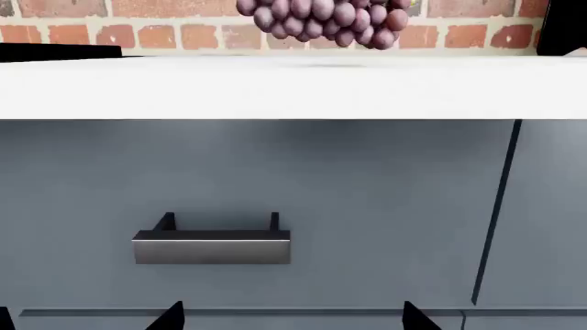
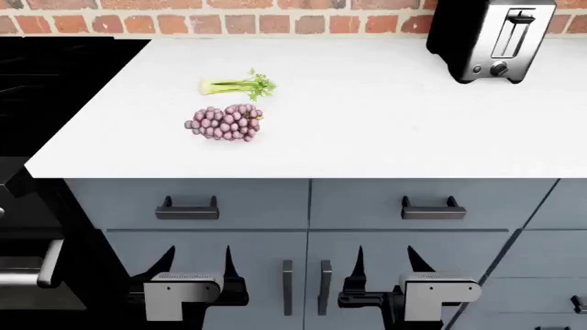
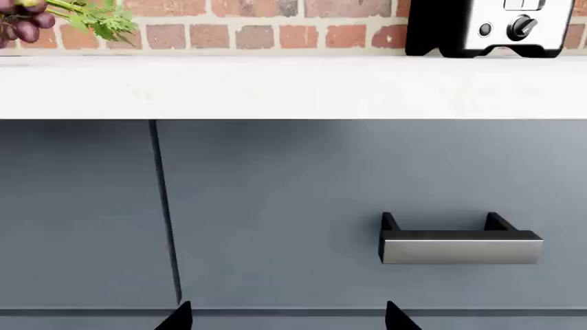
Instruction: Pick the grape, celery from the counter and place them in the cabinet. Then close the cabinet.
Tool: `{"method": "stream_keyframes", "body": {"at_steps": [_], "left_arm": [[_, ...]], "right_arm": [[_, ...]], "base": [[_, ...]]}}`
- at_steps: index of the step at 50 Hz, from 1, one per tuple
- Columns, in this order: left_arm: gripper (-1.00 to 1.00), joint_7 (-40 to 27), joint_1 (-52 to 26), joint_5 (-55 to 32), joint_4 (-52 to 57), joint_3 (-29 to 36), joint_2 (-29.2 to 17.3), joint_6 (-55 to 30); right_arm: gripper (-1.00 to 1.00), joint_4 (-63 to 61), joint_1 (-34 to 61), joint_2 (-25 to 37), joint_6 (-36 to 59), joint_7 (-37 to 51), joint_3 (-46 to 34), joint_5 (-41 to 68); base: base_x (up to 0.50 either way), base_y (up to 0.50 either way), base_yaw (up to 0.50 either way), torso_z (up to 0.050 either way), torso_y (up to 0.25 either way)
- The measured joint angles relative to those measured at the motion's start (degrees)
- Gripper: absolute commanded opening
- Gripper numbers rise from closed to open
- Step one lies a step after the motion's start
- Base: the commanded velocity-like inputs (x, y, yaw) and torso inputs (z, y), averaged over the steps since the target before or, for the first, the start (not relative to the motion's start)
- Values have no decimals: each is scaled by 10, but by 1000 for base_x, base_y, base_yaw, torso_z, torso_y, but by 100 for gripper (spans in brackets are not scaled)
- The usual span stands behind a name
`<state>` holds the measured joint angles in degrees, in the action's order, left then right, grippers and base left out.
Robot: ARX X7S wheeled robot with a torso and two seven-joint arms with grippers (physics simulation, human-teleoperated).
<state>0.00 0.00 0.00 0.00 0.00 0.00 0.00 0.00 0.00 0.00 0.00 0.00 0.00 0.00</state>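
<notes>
White tabletop (image 2: 367,124) carries the grape (image 2: 225,122) just beside the celery (image 2: 236,86), both untouched. Both grippers' fingers stand apart, empty, below. Grapes look soft, knobbly; grip gently across the bunch.

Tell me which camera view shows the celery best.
The head view: the whole celery lies in plain sight on the white counter, just behind the grape. The right wrist view catches only its leafy tips at the picture's edge. The left wrist view shows none of it.
</notes>
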Motion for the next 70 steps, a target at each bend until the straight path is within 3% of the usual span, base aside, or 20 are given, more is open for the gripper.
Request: {"method": "stream_keyframes", "body": {"at_steps": [16,27,40,52,70], "left_arm": [[100,-23,-7,-21,51,19,-19,-39],[100,-16,-28,-47,130,31,-48,-89],[100,13,-95,-108,239,26,-93,-226],[100,22,-163,-154,337,13,-141,-359],[100,33,-225,-206,433,-8,-191,-482]], "right_arm": [[100,-31,0,21,23,22,-19,17],[100,-114,15,42,104,31,-31,28],[100,-244,55,76,227,17,-26,68],[100,-338,101,106,314,-4,-7,119],[100,-447,179,150,430,-15,24,182]], "base": [[0,0,0,0,0],[0,0,0,11,7],[0,15,0,50,42],[304,366,0,50,43],[342,395,0,50,43]]}}
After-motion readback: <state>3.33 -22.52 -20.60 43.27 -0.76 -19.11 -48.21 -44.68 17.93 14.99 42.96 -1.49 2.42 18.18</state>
